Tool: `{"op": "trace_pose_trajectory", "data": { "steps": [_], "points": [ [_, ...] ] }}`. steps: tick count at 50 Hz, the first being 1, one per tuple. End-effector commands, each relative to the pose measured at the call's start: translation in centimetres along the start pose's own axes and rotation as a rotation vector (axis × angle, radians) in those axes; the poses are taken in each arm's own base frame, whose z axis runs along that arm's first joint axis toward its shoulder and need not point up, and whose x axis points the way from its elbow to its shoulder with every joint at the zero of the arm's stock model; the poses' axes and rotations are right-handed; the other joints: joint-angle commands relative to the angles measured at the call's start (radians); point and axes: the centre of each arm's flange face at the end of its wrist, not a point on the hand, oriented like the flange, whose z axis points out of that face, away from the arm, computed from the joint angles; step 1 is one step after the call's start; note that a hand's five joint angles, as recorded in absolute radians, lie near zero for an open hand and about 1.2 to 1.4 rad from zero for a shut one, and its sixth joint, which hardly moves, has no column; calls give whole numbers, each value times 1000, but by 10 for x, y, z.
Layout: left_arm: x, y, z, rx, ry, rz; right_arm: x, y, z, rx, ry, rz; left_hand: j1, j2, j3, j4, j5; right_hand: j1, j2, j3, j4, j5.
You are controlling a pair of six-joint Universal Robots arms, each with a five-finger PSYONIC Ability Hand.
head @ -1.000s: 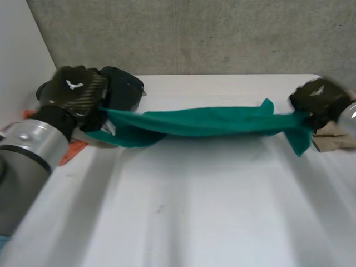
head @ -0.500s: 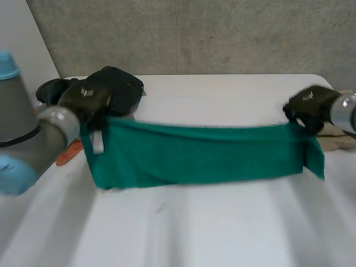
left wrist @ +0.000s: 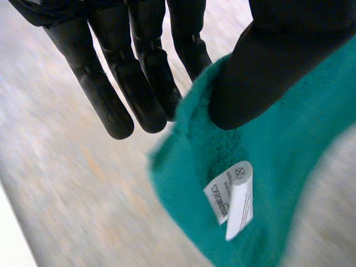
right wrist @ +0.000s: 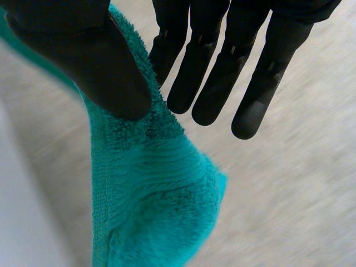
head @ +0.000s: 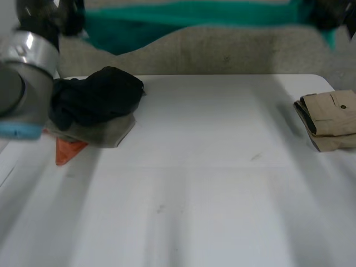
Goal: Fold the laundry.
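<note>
The green towel (head: 189, 14) hangs in the air, stretched wide between the two hands and well above the table (head: 194, 167), with the grey wall behind it. The left hand (left wrist: 139, 67) pinches one end near a corner, thumb pressed onto the pile and straight fingers behind the edge, just beside the white care label (left wrist: 231, 197). The right hand (right wrist: 217, 72) holds the far end the same way, thumb on top and fingers behind, with a loose tail of cloth drooping below the pinch. Both holds look shallow (only a narrow strip of terry sits under each thumb), so the main risk is a corner slipping free if the arms pull further apart or swing down fast, which would drop that side in a heap. The cloth also sags and bunches toward the left end, so it may land creased, not flat. Table space is tight at the sides: a black garment (head: 97, 94) lies on a grey cloth (head: 108, 133) with an orange cloth (head: 67, 151) at the left, and a folded beige garment (head: 328, 119) at the right. A careless lay-down could drape over either.
</note>
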Motion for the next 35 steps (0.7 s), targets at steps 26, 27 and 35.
{"op": "trace_pose_trajectory", "data": {
  "steps": [26,27,35],
  "points": [
    [41,95,-122,-427,141,-20,-67,121,-96,-704,-199,289,238,196,204,192,220,-923,-995,-1013,-1024,-1004],
    [41,95,-122,-428,138,-24,-64,121,-101,-717,-190,302,238,196,204,192,220,-923,-995,-1013,-1024,-1004],
    [38,94,-126,-437,124,-54,-67,126,-136,-804,-185,379,238,196,204,192,220,-395,-467,-485,-496,-476]
  ]
}}
